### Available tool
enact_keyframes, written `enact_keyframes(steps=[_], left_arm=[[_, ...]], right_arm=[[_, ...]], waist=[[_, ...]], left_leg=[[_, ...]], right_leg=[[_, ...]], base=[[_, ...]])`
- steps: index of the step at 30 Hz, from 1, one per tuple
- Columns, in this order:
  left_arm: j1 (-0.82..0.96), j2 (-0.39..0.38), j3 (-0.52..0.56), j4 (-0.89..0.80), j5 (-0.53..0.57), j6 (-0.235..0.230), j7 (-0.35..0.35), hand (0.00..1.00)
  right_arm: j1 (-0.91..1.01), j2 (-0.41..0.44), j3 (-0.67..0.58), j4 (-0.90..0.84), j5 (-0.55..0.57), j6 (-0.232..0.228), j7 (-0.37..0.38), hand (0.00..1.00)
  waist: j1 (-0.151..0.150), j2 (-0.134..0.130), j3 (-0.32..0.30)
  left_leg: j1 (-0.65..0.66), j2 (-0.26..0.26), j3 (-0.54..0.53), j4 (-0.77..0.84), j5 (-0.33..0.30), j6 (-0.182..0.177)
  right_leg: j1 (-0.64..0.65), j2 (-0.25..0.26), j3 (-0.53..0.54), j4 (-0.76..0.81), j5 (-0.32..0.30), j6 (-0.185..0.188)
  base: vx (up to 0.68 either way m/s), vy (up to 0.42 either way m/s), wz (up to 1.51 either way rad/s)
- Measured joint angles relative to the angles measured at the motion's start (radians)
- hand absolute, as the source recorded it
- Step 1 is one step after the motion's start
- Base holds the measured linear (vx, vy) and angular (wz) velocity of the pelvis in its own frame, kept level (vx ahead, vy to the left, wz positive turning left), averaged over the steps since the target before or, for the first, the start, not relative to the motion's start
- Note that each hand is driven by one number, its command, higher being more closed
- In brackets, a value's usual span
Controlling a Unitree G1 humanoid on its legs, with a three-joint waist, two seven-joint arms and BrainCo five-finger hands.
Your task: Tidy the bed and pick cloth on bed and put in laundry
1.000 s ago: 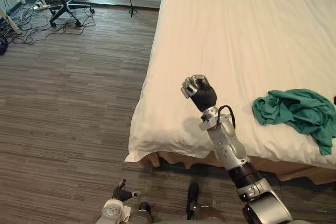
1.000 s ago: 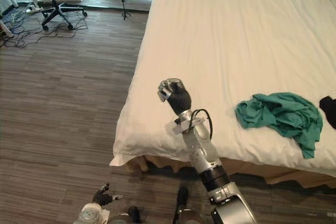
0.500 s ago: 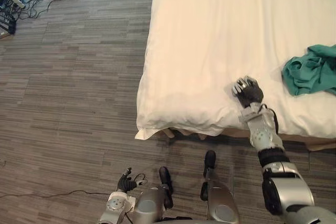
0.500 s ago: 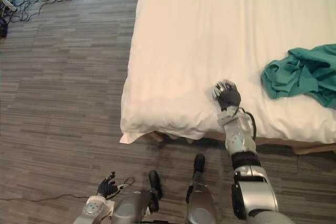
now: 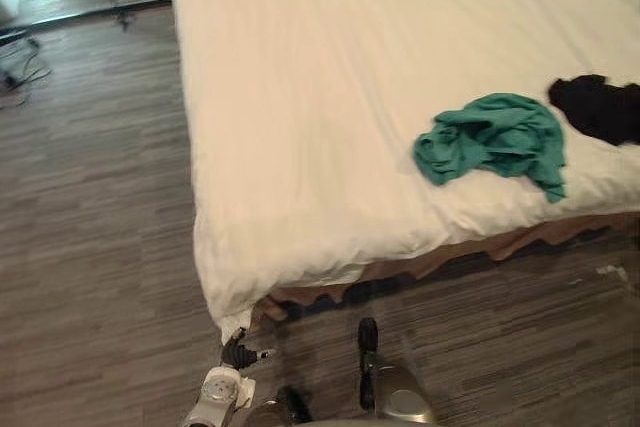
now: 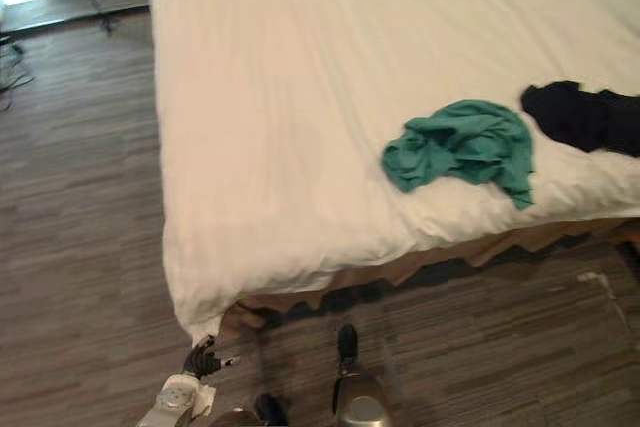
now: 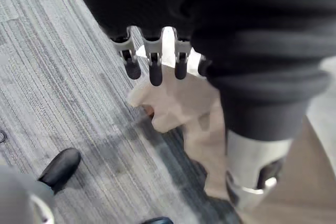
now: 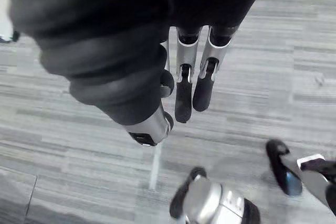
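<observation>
We find left hand (image 7: 155, 65) and right hand (image 8: 185, 96) slack, empty; we advise gathering the green cloth (image 5: 492, 137) by its bunched middle.

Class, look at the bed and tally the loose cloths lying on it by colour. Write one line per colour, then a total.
green cloth: 1
black cloth: 1
Total: 2
</observation>
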State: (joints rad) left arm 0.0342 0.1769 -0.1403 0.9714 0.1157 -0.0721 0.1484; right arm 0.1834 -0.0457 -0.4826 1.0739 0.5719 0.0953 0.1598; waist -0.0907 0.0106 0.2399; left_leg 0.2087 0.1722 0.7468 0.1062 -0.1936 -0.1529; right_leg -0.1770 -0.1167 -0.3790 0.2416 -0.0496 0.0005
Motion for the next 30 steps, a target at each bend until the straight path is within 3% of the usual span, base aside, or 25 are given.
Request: enact_keyframes(steps=[1, 3, 5, 6, 7, 9, 10, 12, 13, 14, 15, 16, 17, 18, 19, 20, 21, 22, 23, 24, 26, 27, 28, 29, 30], left_arm=[[-0.018, -0.006, -0.005, -0.001, -0.001, 0.016, 0.000, 0.00], [-0.026, -0.027, -0.004, -0.004, -0.006, 0.025, 0.005, 0.00], [-0.010, -0.046, -0.003, 0.008, -0.028, 0.026, 0.009, 0.00], [-0.004, -0.068, 0.033, 0.007, -0.044, 0.020, 0.026, 0.00], [-0.004, -0.073, 0.043, 0.008, -0.043, 0.017, 0.034, 0.00], [-0.003, -0.076, 0.046, 0.011, -0.042, 0.006, 0.062, 0.00], [-0.003, -0.078, 0.057, 0.011, -0.040, -0.006, 0.070, 0.00], [-0.001, -0.091, 0.085, 0.014, -0.064, -0.009, 0.067, 0.00], [-0.012, -0.116, 0.083, 0.016, -0.074, -0.013, 0.080, 0.00], [-0.033, -0.123, 0.072, 0.033, -0.080, -0.019, 0.091, 0.00], [-0.039, -0.126, 0.071, 0.042, -0.079, -0.017, 0.091, 0.00], [-0.059, -0.126, 0.062, 0.045, -0.077, -0.005, 0.091, 0.00], [-0.061, -0.119, 0.061, 0.045, -0.078, -0.003, 0.091, 0.00], [-0.060, -0.103, 0.062, 0.046, -0.080, -0.002, 0.091, 0.00], [-0.058, -0.098, 0.064, 0.047, -0.080, -0.003, 0.094, 0.00], [-0.070, -0.095, 0.064, 0.056, -0.082, -0.004, 0.095, 0.00], [-0.089, -0.095, 0.065, 0.061, -0.082, -0.005, 0.093, 0.00], [-0.097, -0.093, 0.067, 0.062, -0.082, -0.006, 0.088, 0.00], [-0.100, -0.078, 0.065, 0.063, -0.086, -0.006, 0.082, 0.00], [-0.101, -0.073, 0.056, 0.067, -0.100, 0.001, 0.077, 0.00], [-0.102, -0.073, 0.052, 0.080, -0.100, 0.011, 0.063, 0.00], [-0.099, -0.072, 0.042, 0.092, -0.111, 0.015, 0.059, 0.00], [-0.100, -0.073, 0.043, 0.099, -0.129, 0.016, 0.059, 0.00], [-0.101, -0.077, 0.042, 0.102, -0.141, 0.017, 0.060, 0.00], [-0.123, -0.066, 0.034, 0.102, -0.159, 0.021, 0.063, 0.00]], right_arm=[[-0.025, -0.006, 0.018, -0.007, -0.020, -0.009, 0.025, 0.00], [-0.045, -0.040, 0.083, -0.016, -0.034, -0.028, 0.050, 0.00], [-0.069, -0.061, 0.117, -0.017, -0.060, -0.044, 0.032, 0.00], [-0.102, -0.077, 0.132, -0.018, -0.063, -0.065, -0.003, 0.00], [-0.114, -0.079, 0.133, -0.016, -0.070, -0.071, -0.017, 0.00], [-0.148, -0.084, 0.151, -0.018, -0.102, -0.089, -0.039, 0.00], [-0.170, -0.086, 0.184, -0.029, -0.105, -0.093, -0.051, 0.00], [-0.192, -0.089, 0.239, -0.036, -0.135, -0.102, -0.053, 0.00], [-0.206, -0.092, 0.285, -0.036, -0.142, -0.108, -0.058, 0.00], [-0.200, -0.092, 0.307, -0.037, -0.148, -0.104, -0.069, 0.00], [-0.195, -0.091, 0.307, -0.038, -0.154, -0.105, -0.075, 0.00], [-0.176, -0.070, 0.302, -0.044, -0.181, -0.106, -0.085, 0.00], [-0.157, -0.057, 0.295, -0.045, -0.184, -0.114, -0.090, 0.00], [-0.142, -0.050, 0.321, -0.044, -0.229, -0.122, -0.090, 0.00], [-0.139, -0.050, 0.349, -0.042, -0.258, -0.128, -0.088, 0.00], [-0.142, -0.057, 0.384, -0.035, -0.302, -0.142, -0.088, 0.00], [-0.147, -0.068, 0.404, -0.038, -0.330, -0.156, -0.088, 0.00], [-0.150, -0.074, 0.406, -0.042, -0.333, -0.160, -0.084, 0.00], [-0.160, -0.079, 0.405, -0.041, -0.335, -0.165, -0.082, 0.00], [-0.147, -0.082, 0.405, -0.031, -0.336, -0.165, -0.083, 0.00], [-0.127, -0.088, 0.398, -0.030, -0.334, -0.168, -0.080, 0.00], [-0.119, -0.097, 0.382, -0.027, -0.334, -0.165, -0.072, 0.00], [-0.118, -0.103, 0.363, -0.024, -0.333, -0.162, -0.062, 0.00], [-0.126, -0.108, 0.345, -0.023, -0.332, -0.158, -0.057, 0.00], [-0.116, -0.107, 0.325, -0.003, -0.332, -0.151, -0.052, 0.00]], waist=[[0.001, 0.007, 0.006], [0.003, 0.038, 0.019], [0.009, 0.063, 0.032], [0.010, 0.082, 0.036], [0.017, 0.083, 0.036], [0.032, 0.078, 0.037], [0.036, 0.074, 0.035], [0.040, 0.061, 0.028], [0.045, 0.051, 0.023], [0.045, 0.042, 0.018], [0.040, 0.033, 0.017], [0.045, 0.010, 0.011], [0.067, -0.007, 0.002], [0.089, -0.033, -0.012], [0.091, -0.045, -0.019], [0.088, -0.054, -0.024], [0.086, -0.056, -0.029], [0.080, -0.043, -0.027], [0.065, -0.030, -0.021], [0.055, -0.040, -0.023], [0.051, -0.044, -0.033], [0.051, -0.028, -0.049], [0.055, 0.018, -0.071], [0.048, 0.026, -0.075], [0.034, 0.007, -0.065]], left_leg=[[-0.020, 0.026, 0.016, 0.097, -0.004, 0.007], [-0.114, 0.148, -0.029, 0.470, -0.001, 0.057], [-0.194, 0.184, -0.164, 0.649, -0.042, 0.082], [-0.251, 0.154, -0.303, 0.700, -0.079, 0.062], [-0.263, 0.131, -0.356, 0.686, -0.088, 0.060], [-0.263, 0.055, -0.520, 0.575, -0.098, 0.059], [-0.258, 0.000, -0.675, 0.456, -0.102, 0.066], [-0.260, -0.046, -0.827, 0.341, -0.115, 0.087], [-0.259, -0.063, -0.903, 0.254, -0.117, 0.092], [-0.228, -0.059, -0.901, 0.210, -0.164, 0.055], [-0.206, -0.055, -0.869, 0.197, -0.168, 0.060], [-0.176, -0.052, -0.773, 0.189, -0.166, 0.065], [-0.148, -0.052, -0.697, 0.183, -0.166, 0.065], [-0.097, -0.054, -0.590, 0.162, -0.166, 0.064], [-0.082, -0.060, -0.557, 0.157, -0.165, 0.065], [-0.066, -0.076, -0.515, 0.161, -0.159, 0.076], [-0.076, -0.074, -0.499, 0.174, -0.140, 0.095], [-0.075, -0.063, -0.480, 0.170, -0.136, 0.104], [-0.047, -0.050, -0.472, 0.157, -0.136, 0.104], [-0.019, -0.055, -0.477, 0.162, -0.137, 0.103], [-0.015, -0.065, -0.484, 0.175, -0.137, 0.102], [-0.017, -0.058, -0.476, 0.166, -0.135, 0.106], [-0.032, -0.025, -0.444, 0.116, -0.134, 0.106], [-0.036, -0.019, -0.438, 0.096, -0.143, 0.093], [-0.025, -0.048, -0.429, 0.075, -0.139, 0.075]], right_leg=[[0.001, 0.009, 0.030, -0.005, -0.004, -0.006], [0.028, 0.037, 0.103, -0.017, -0.029, -0.023], [0.041, 0.064, 0.173, -0.020, -0.041, -0.029], [0.040, 0.095, 0.261, -0.020, -0.041, -0.025], [0.039, 0.106, 0.303, -0.020, -0.038, -0.022], [0.035, 0.142, 0.447, -0.021, -0.033, -0.008], [0.010, 0.179, 0.563, -0.026, -0.030, 0.002], [-0.023, 0.216, 0.680, -0.032, -0.020, 0.015], [-0.055, 0.229, 0.745, -0.045, 0.021, 0.036], [-0.067, 0.236, 0.762, -0.067, 0.055, 0.048], [-0.069, 0.223, 0.746, -0.085, 0.057, 0.045], [-0.069, 0.175, 0.633, -0.114, 0.066, -0.002], [-0.069, 0.147, 0.560, -0.129, 0.152, -0.028], [-0.048, 0.131, 0.418, -0.155, 0.220, 0.004], [-0.037, 0.131, 0.340, -0.174, 0.235, -0.013], [-0.029, 0.139, 0.269, -0.208, 0.286, -0.060], [-0.026, 0.147, 0.268, -0.256, 0.367, -0.070], [-0.029, 0.153, 0.244, -0.230, 0.351, -0.068], [-0.048, 0.128, 0.147, -0.028, 0.160, -0.080], [-0.046, 0.090, 0.108, 0.114, 0.043, -0.087], [-0.037, 0.100, 0.113, 0.131, 0.049, -0.087], [-0.010, 0.126, 0.149, 0.043, 0.086, -0.040], [0.008, 0.154, 0.180, -0.066, 0.081, -0.023], [-0.007, 0.142, 0.154, 0.005, 0.020, -0.068], [-0.029, 0.087, 0.109, 0.087, -0.077, -0.040]], base=[[0.06, -0.136, -0.65], [0.06, -0.136, -0.91], [0.06, 0.003, -1.25], [0.07, 0.048, -1.59], [0.11, 0.078, -2.15], [0.09, 0.109, -2.31], [0.06, 0.133, -2.44], [0.08, 0.203, -2.59], [0.04, 0.341, -2.95], [0.01, 0.326, -2.41], [0.00, 0.359, -1.98], [0.01, 0.264, -1.66], [-0.02, 0.327, -2.39], [-0.02, 0.218, -1.96], [-0.02, 0.202, -1.84], [-0.05, 0.102, -1.20], [-0.08, 0.088, -1.02], [-0.07, 0.045, -0.56], [0.00, 0.003, -0.06], [0.03, -0.009, 0.11], [-0.05, -0.032, -0.02], [-0.12, -0.061, -0.48], [-0.10, -0.097, -0.42], [0.01, -0.086, -0.15], [0.03, -0.062, 0.11]])
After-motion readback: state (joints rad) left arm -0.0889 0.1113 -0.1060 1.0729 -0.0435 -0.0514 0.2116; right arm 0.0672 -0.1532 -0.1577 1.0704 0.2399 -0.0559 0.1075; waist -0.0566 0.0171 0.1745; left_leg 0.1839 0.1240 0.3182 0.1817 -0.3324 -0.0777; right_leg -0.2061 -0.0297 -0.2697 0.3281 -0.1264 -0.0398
